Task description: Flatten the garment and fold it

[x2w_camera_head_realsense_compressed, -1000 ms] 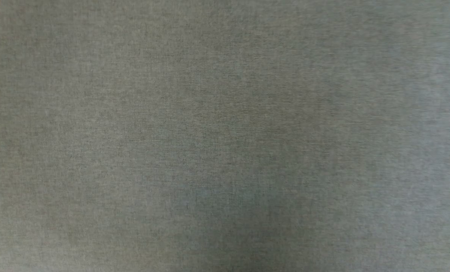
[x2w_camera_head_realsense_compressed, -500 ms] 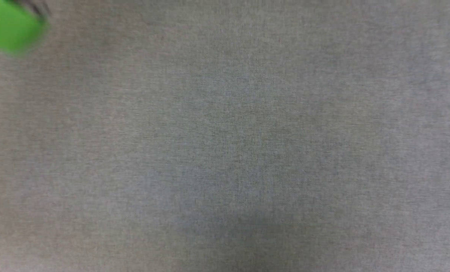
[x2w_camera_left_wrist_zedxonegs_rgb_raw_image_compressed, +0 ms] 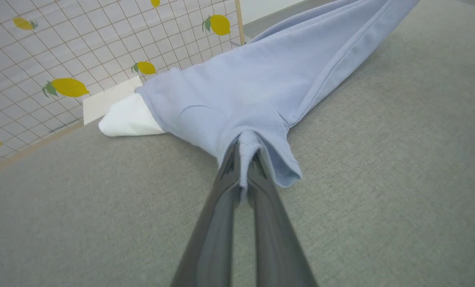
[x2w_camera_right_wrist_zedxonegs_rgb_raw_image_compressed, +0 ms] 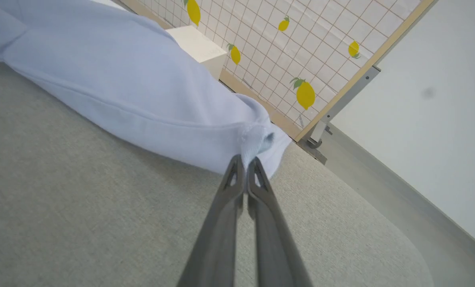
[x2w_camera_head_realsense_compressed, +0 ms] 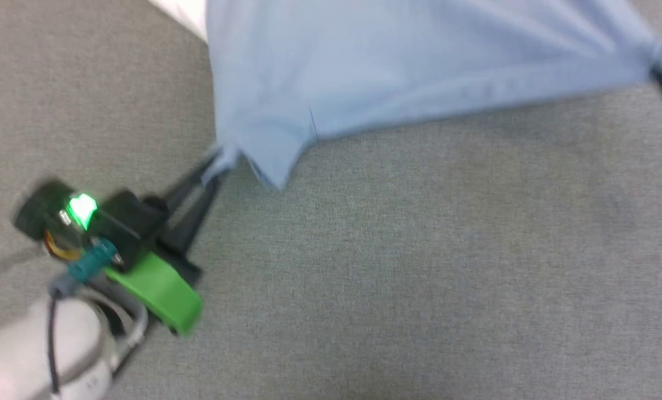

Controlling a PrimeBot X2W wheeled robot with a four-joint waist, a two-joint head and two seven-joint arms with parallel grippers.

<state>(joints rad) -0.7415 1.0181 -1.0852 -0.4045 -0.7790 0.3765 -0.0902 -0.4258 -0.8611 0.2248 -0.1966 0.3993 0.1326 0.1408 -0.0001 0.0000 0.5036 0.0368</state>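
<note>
Grasping the garment [x2w_camera_head_realsense_compressed: 392, 66] at two hem corners — left hand [x2w_camera_left_wrist_zedxonegs_rgb_raw_image_compressed: 243, 159], right hand [x2w_camera_right_wrist_zedxonegs_rgb_raw_image_compressed: 245, 159], both clenched — stretched (white panel [x2w_camera_left_wrist_zedxonegs_rgb_raw_image_compressed: 128, 119] behind) across grey desk [x2w_camera_head_realsense_compressed: 420, 278].

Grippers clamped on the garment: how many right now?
2. The left gripper pinches a hemmed corner of the garment at the head view's left; the right gripper pinches another corner at that view's right edge.

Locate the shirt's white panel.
In the left wrist view, the white fabric panel pokes out left of the light blue knit shirt, on the grey surface near the lemon-patterned screen.
</note>
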